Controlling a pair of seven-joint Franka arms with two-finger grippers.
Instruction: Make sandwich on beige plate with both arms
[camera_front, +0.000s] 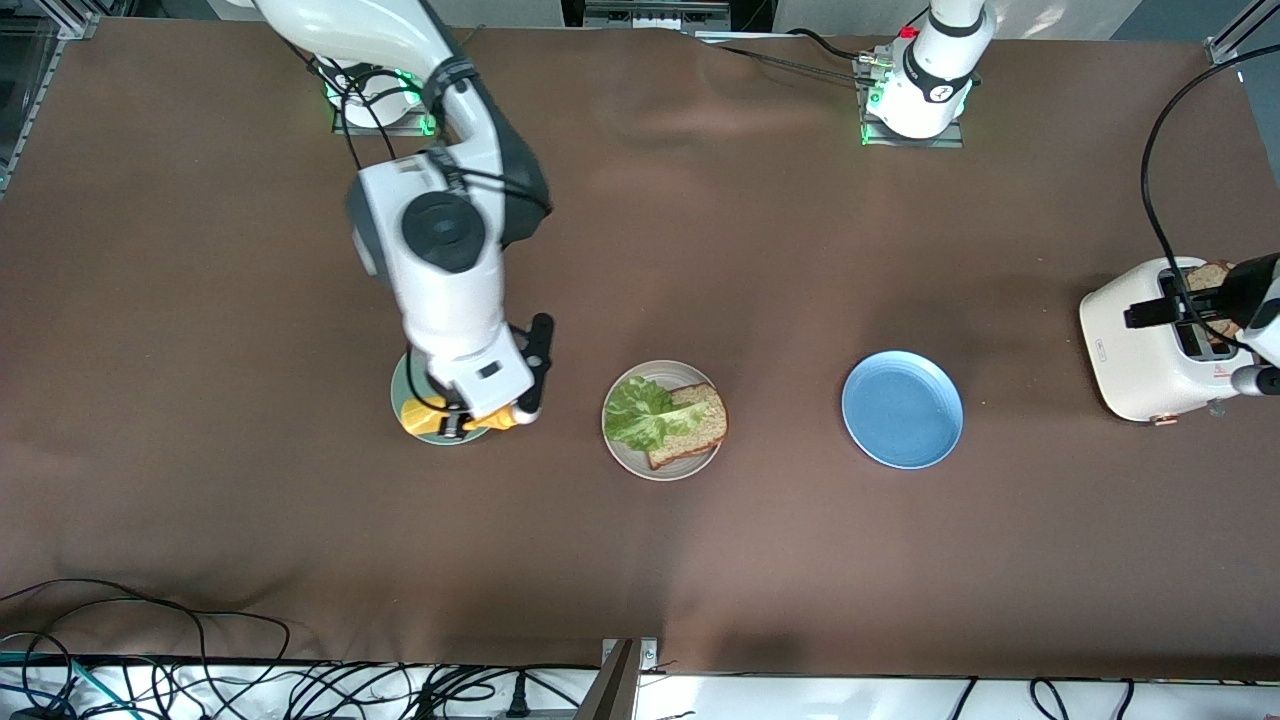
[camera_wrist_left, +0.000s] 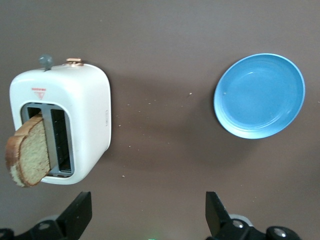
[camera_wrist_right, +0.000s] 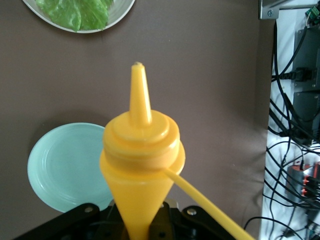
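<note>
Sandwich (camera_front: 672, 418), only one bread slice under lettuce on the beige plate (camera_front: 640, 462) at frame centre in the front view, needs the right claw (camera_front: 470, 418), shut on the yellow sauce bottle (camera_front: 415, 415), kept nozzle-steady; left wrist view alone shows the left claw (camera_wrist_left: 147, 212) wide open, empty, over the counter (camera_wrist_left: 160, 30) near the toaster (camera_wrist_left: 62, 122); right wrist view reveals the nozzle (camera_wrist_right: 139, 95).

Bare cloth between beige plate (camera_front: 625, 455) and blue plate (camera_front: 902, 409), toaster (camera_front: 1140, 360) at left arm's end
</note>
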